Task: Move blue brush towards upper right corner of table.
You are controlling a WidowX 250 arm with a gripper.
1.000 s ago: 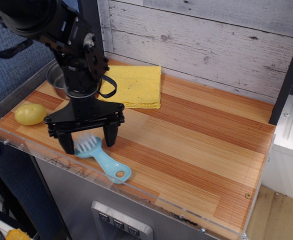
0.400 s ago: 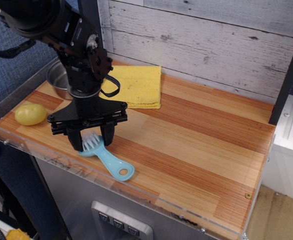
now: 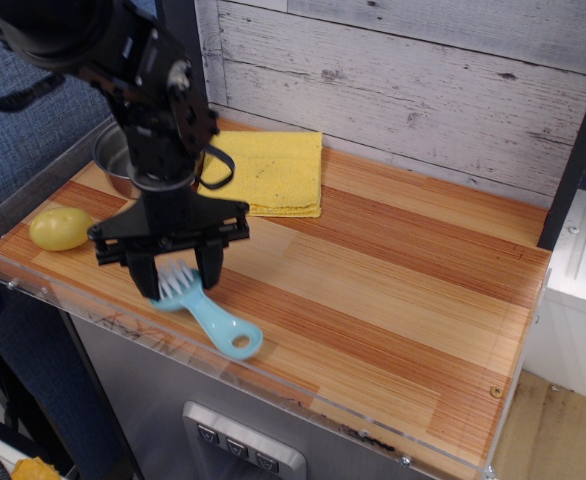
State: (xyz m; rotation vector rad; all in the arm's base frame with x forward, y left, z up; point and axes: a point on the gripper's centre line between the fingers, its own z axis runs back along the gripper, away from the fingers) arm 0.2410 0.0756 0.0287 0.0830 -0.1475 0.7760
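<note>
We have the pincer [image 3: 178, 284] nearly closed around the bristle head of the blue brush [image 3: 205, 312], near the front left edge of the table [image 3: 403, 300]. Its handle trails down to the pincer's right, probably because gripping the head gives firmer purchase. The far right corner lies well away.
</note>
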